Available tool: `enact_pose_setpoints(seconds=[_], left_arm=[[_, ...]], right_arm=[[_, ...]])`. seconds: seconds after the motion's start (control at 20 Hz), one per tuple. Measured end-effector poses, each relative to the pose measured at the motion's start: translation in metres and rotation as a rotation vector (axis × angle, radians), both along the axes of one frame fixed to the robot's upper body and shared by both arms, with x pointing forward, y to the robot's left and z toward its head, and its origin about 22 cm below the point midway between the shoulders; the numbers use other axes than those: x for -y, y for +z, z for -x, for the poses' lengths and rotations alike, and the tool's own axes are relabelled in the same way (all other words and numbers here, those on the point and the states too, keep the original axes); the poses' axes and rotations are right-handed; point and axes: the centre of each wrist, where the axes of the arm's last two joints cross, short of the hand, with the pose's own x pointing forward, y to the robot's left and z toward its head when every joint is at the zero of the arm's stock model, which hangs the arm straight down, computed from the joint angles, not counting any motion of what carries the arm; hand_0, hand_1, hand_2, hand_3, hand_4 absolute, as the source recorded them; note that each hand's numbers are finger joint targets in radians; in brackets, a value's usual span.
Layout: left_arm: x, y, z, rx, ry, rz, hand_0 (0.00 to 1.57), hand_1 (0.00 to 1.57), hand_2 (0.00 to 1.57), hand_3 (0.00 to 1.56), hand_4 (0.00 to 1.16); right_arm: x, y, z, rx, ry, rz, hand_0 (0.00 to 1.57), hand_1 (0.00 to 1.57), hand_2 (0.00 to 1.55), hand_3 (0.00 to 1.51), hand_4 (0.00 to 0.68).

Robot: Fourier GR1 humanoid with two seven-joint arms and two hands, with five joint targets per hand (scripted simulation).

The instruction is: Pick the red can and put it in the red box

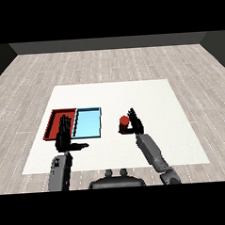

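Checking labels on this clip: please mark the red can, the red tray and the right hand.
red can (124, 121), head view, on its red side just under the top.
red tray (54, 121), head view, on bare floor near its left wall.
right hand (135, 123), head view, on the palm beside the can.

We see two grey forearms, each ending in a black robot hand. The left robot hand (65, 135) has slim black fingers and a thumb on a broad black palm; its forearm is a blocky grey casing with a dark strip along its upper face. The right robot hand (135, 124) is likewise black; its grey forearm is rounded and segmented, with darker joints.
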Motion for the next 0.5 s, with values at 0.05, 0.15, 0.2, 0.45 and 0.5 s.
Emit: enact_pose_setpoints(seconds=[0.05,0.15,0.2,0.45,0.5], left_arm=[[0.003,-0.001,-0.001,-0.001,0.001,-0.002,0.0,0.0,0.0,0.0,0.0],[0.002,-0.002,-0.001,0.004,0.007,-0.005,0.0,0.0,0.0,0.0,0.0],[0.0,-0.002,-0.006,0.005,0.009,-0.005,0.0,0.0,0.0,0.0,0.0],[0.0,-0.006,-0.002,0.014,0.012,0.003,0.0,0.0,0.0,0.0,0.0],[-0.001,-0.007,-0.002,0.012,0.011,0.005,0.0,0.0,0.0,0.0,0.0]], right_arm=[[-0.002,0.0,-0.003,0.001,0.002,0.004,0.0,0.0,0.0,0.0,0.0],[-0.002,-0.005,-0.005,0.002,0.009,0.004,0.0,0.0,0.0,0.0,0.0],[-0.004,-0.003,-0.003,0.005,0.01,0.0,0.0,0.0,0.0,0.0,0.0],[-0.016,0.001,-0.004,-0.005,0.016,-0.003,0.0,0.0,0.0,0.0,0.0],[-0.017,0.0,-0.006,-0.005,0.015,-0.004,0.0,0.0,0.0,0.0,0.0]])
